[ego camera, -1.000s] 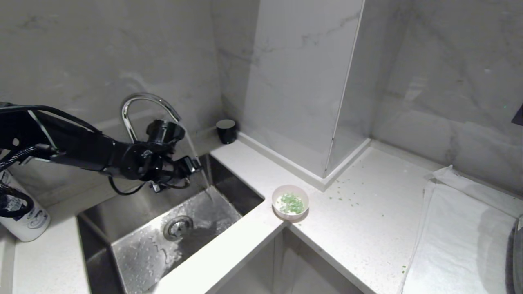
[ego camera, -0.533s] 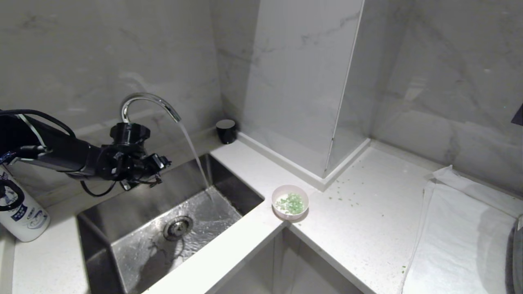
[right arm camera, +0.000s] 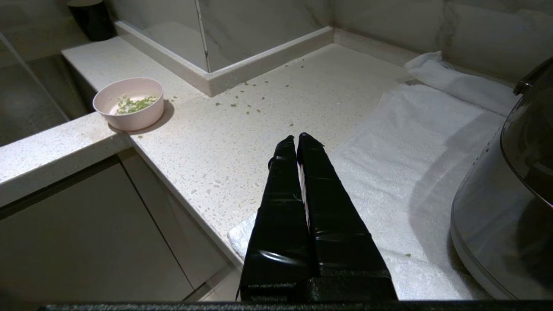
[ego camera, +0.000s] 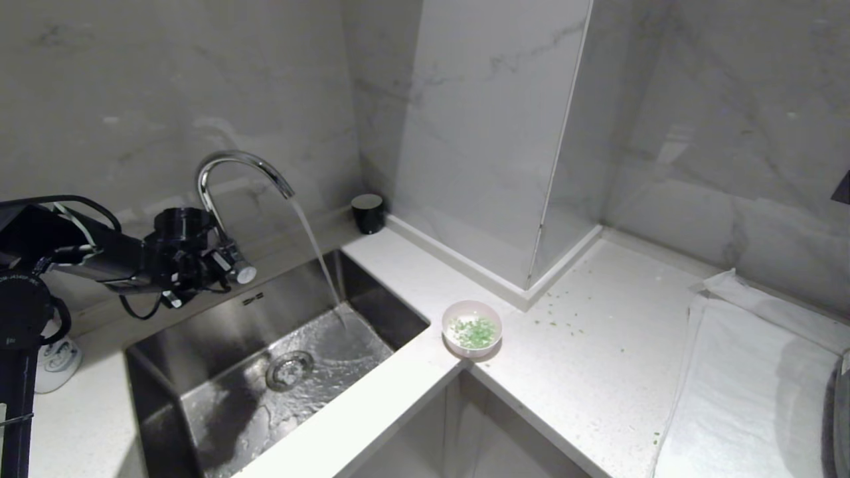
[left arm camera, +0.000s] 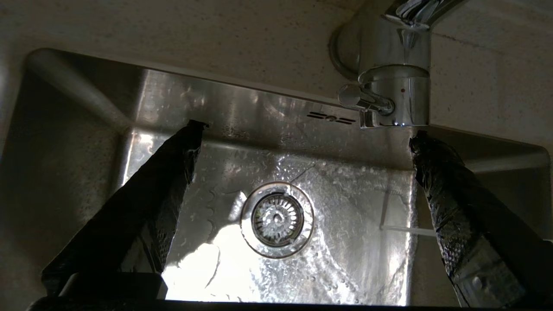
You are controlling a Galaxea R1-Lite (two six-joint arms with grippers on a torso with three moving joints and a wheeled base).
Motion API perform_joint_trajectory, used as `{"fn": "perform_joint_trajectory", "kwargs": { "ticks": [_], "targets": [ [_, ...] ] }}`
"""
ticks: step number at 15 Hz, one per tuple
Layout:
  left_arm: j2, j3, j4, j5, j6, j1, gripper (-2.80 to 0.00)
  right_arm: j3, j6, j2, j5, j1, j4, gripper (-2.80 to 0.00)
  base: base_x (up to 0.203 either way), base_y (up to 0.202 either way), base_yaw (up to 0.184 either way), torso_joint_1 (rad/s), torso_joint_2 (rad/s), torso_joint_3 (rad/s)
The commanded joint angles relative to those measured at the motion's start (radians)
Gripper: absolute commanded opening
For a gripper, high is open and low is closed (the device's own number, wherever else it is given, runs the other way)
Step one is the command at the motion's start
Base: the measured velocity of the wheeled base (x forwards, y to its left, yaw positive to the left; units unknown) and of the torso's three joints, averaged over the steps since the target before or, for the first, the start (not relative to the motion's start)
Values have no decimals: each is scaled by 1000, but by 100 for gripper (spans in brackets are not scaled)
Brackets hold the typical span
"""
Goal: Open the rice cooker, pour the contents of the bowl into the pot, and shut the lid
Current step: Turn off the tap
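The pale pink bowl (ego camera: 472,328) (right arm camera: 129,103) stands on the counter corner beside the sink, holding the contents (ego camera: 474,331), green and white bits. Only one side of the rice cooker (right arm camera: 497,224) shows, on the white towel at the far right; its dark lid (right arm camera: 533,134) sits on top and the pot is hidden. My left gripper (left arm camera: 304,136) hangs open and empty above the sink, near the tap's handle (left arm camera: 367,100). The left arm (ego camera: 126,262) reaches in from the left. My right gripper (right arm camera: 296,137) is shut, low over the counter's front edge by the towel.
Water runs from the curved tap (ego camera: 242,166) into the steel sink (ego camera: 219,405). A black cup (ego camera: 367,212) stands at the back corner and a white bottle (ego camera: 56,355) to the sink's left. A white towel (ego camera: 750,385) covers the right counter. Green bits lie scattered on the counter (ego camera: 584,345).
My left arm has drawn back to the left, away from the water stream and toward the tap's base. The water keeps running. The bowl has not moved.
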Motion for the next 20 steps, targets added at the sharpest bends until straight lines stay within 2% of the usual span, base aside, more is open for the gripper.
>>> {"fn": "perform_joint_trajectory", "kwargs": {
  "ticks": [1,5,6,7,9,12,20],
  "targets": [
    [60,-36,-2,2,-7,5,0,2,0,1,0,0,-1,-280,0,0,0,0,0,0],
    [113,-116,-2,4,-7,4,0,2,0,1,0,0,-1,-280,0,0,0,0,0,0],
    [127,-141,-1,7,-7,4,-229,2,0,1,0,0,-1,-280,0,0,0,0,0,0],
    [136,-159,0,9,-6,3,-280,2,0,1,0,0,-1,-280,0,0,0,0,0,0],
    [159,-199,0,14,-8,4,-280,2,0,1,0,0,-1,-280,0,0,0,0,0,0],
    [187,-230,0,71,-9,4,-280,2,0,1,0,0,-1,-280,0,0,0,0,0,0],
    [204,-290,0,80,-9,35,-280,2,0,1,0,0,-1,-280,0,0,0,0,0,0]
  ]
}}
